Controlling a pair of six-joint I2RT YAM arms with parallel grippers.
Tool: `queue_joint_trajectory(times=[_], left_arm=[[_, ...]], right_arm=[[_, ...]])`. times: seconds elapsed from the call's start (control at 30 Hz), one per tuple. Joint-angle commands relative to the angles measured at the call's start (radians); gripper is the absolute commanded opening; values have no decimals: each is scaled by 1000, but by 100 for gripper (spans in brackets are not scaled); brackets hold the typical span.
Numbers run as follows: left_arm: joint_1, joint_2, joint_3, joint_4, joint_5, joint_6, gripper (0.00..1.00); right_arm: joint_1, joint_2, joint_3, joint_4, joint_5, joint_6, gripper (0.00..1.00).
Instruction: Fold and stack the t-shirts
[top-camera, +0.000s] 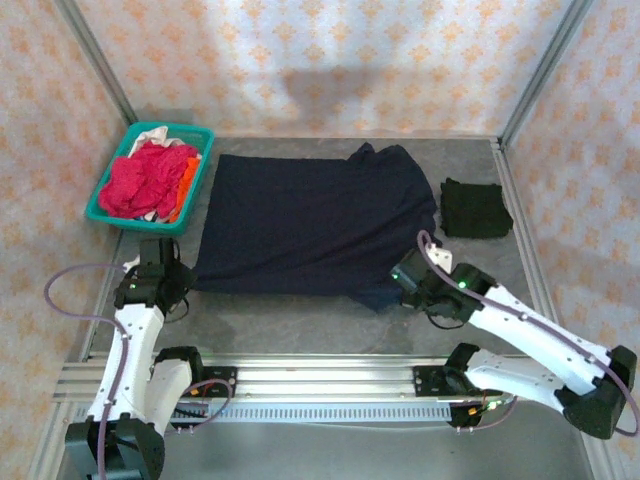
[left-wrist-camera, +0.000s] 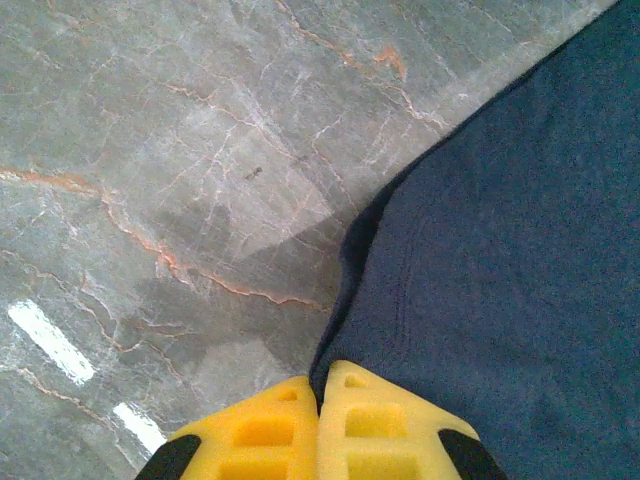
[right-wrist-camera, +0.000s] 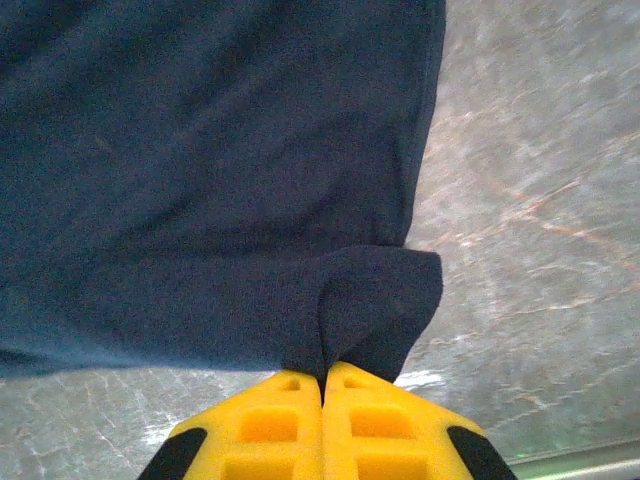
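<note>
We note navy shirt (top-camera: 310, 220) spread flat mid-table (top-camera: 290, 325), w/ folded black shirt (top-camera: 475, 208) apart at its right. L gripper (left-wrist-camera: 318, 388) pinched tight on near-left corner. R gripper (right-wrist-camera: 322, 372) pinched tight on near-right corner, cloth bunched. Red shirt (top-camera: 140, 180) in basket (top-camera: 100, 200), far left.

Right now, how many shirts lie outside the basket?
2: a navy shirt spread in the middle, a folded black shirt to its right. The basket holds more, too heaped to count.
</note>
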Motion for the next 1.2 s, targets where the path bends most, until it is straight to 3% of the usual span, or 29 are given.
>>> queue_joint_trajectory(times=[0.0, 0.4, 0.83, 1.17], left_arm=[[5, -9, 13, -78, -29, 36, 0], [6, 17, 38, -50, -2, 34, 0], [-22, 171, 86, 51, 3, 44, 0], [-84, 335, 179, 119, -60, 18, 0]], right_arm=[[-6, -27, 61, -194, 111, -2, 0], [-37, 3, 75, -49, 96, -74, 0], [-303, 263, 205, 197, -16, -444, 0], [-456, 484, 341, 314, -109, -597, 0]])
